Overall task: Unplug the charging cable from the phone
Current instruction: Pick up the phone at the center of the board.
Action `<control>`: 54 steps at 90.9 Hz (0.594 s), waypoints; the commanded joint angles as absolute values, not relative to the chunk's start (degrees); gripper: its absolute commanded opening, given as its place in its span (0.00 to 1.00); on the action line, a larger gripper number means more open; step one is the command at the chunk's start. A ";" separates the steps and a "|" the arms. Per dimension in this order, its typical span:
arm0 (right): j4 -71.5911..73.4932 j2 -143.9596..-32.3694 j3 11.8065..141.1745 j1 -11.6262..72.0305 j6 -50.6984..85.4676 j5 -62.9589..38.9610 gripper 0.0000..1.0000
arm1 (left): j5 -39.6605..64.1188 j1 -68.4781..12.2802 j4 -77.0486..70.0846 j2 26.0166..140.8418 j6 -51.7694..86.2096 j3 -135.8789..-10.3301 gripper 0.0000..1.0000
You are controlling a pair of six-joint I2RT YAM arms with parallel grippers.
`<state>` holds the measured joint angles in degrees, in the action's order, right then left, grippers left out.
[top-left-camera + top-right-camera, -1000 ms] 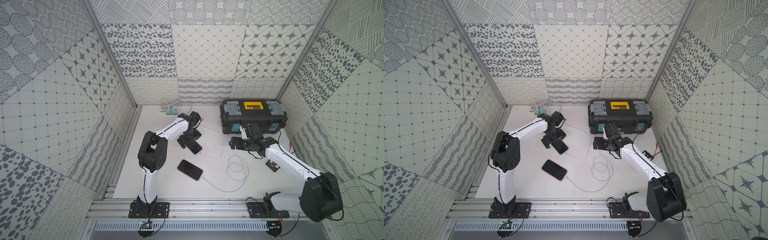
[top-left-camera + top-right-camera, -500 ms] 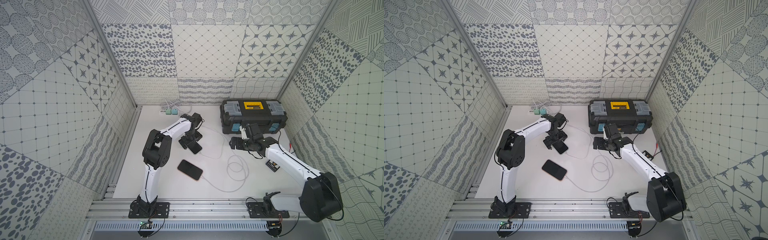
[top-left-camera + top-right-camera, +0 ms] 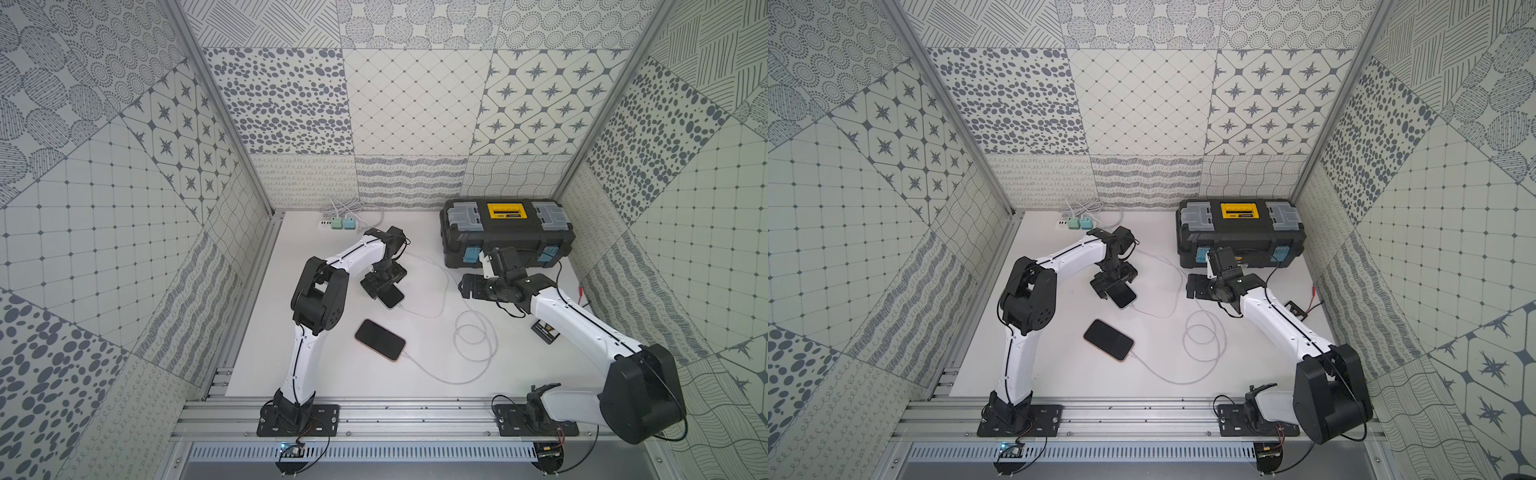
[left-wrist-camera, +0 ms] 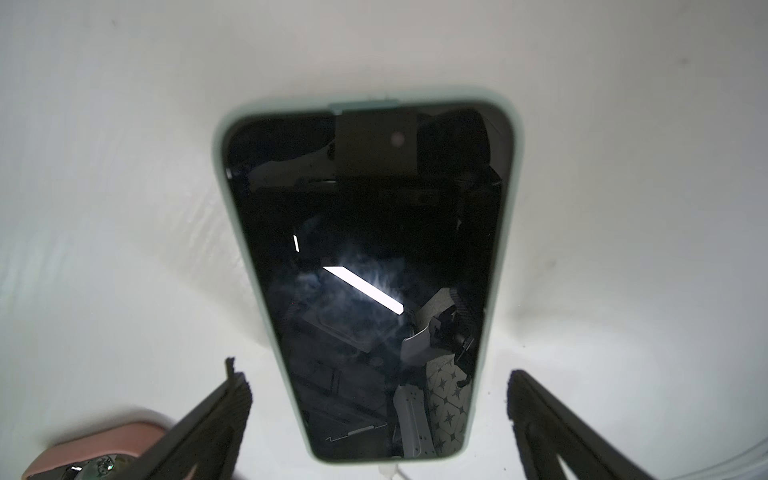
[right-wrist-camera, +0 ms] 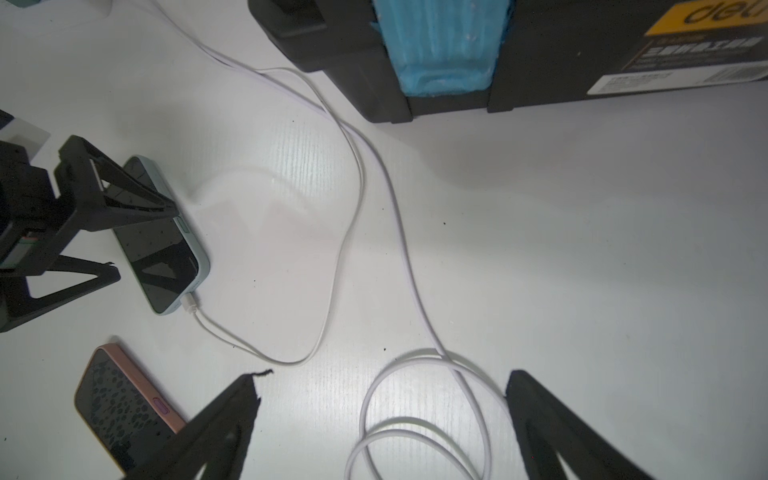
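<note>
1. The mint-cased phone (image 4: 365, 270) lies screen up on the white worktop (image 3: 353, 382), left of centre, and its screen is dark.
2. The charging cable (image 5: 190, 304) is plugged in: in the right wrist view the white plug sits in the phone's end and the cord curves away towards the toolbox (image 5: 540, 62).
3. The left gripper (image 4: 372, 370) is right over the phone with its jaws spread, one on each long side. The left wrist view shows a gap of worktop on both sides, so nothing is pinched.
4. That wrist view catches only a sliver of the plug at the frame edge, but the glass reflects the arm and a bright light strip.
5. The pink-cased phone (image 3: 380, 340) lies just beside, nearer the rail, with its own white cord running into a loose coil (image 3: 473, 340).
6. The right gripper (image 5: 382, 376) hangs above that coil, jaws wide apart and empty.
7. For writing, the toolbox's yellow label reads "deli", cut off by the frame. The white sticker's print below it is too small to read.
8. Only the top views show the power strip (image 3: 336, 224) at the back wall, with two mint chargers plugged in.
</note>
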<state>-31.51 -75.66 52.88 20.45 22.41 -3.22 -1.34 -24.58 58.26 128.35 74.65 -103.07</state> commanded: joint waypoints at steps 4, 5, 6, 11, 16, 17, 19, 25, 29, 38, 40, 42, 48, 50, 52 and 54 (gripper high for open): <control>-29.88 -73.67 52.27 20.39 22.90 -2.08 0.97 | -1.09 -24.96 59.81 129.31 75.49 -104.32 0.99; -29.88 -73.62 52.28 20.39 22.87 -2.09 0.97 | -1.11 -24.96 59.74 129.39 75.49 -104.33 0.98; -29.88 -73.59 52.24 20.39 22.86 -2.10 0.97 | -1.04 -24.96 59.71 129.43 75.54 -104.33 0.98; -29.88 -73.52 52.23 20.20 22.85 -2.11 0.97 | -0.99 -24.96 59.76 129.59 75.69 -104.30 0.99; -29.88 -73.41 52.29 20.09 22.84 -2.33 0.97 | -1.01 -25.01 59.68 129.79 75.79 -104.28 0.98; -29.88 -73.44 52.29 20.06 22.84 -2.40 0.97 | -1.03 -25.03 59.64 129.85 75.78 -104.26 0.98; -29.88 -73.42 52.25 19.98 22.85 -2.51 0.97 | -1.05 -25.00 59.60 129.98 75.88 -104.31 0.98; -29.92 -73.48 52.42 19.85 22.77 -2.63 0.97 | -0.97 -25.06 59.28 130.15 76.01 -104.33 0.97; -29.97 -73.38 52.46 19.79 22.76 -2.63 0.97 | -0.99 -25.05 59.21 130.29 76.14 -104.45 0.97; -30.05 -73.24 52.53 19.68 22.62 -2.63 0.97 | -1.14 -25.22 59.39 130.72 75.90 -105.04 0.95; -30.10 -73.24 52.55 19.62 22.60 -2.57 0.97 | -1.21 -25.27 59.50 130.77 75.84 -105.14 0.95; -30.14 -73.18 52.56 19.60 22.59 -2.55 0.97 | -1.22 -25.30 59.57 130.82 75.87 -105.19 0.95; -30.15 -73.13 52.59 19.47 22.59 -2.55 0.97 | -1.24 -25.31 59.48 131.00 76.00 -105.23 0.95; -30.15 -73.08 52.57 19.44 22.52 -2.53 0.97 | -1.19 -25.38 59.50 131.01 75.95 -105.25 0.95; -30.19 -73.09 52.56 19.38 22.51 -2.54 0.97 | -1.22 -25.44 59.41 131.08 76.01 -105.28 0.95; -30.22 -73.07 52.56 19.30 22.55 -2.55 0.97 | -1.18 -25.50 59.41 131.12 76.02 -105.29 0.95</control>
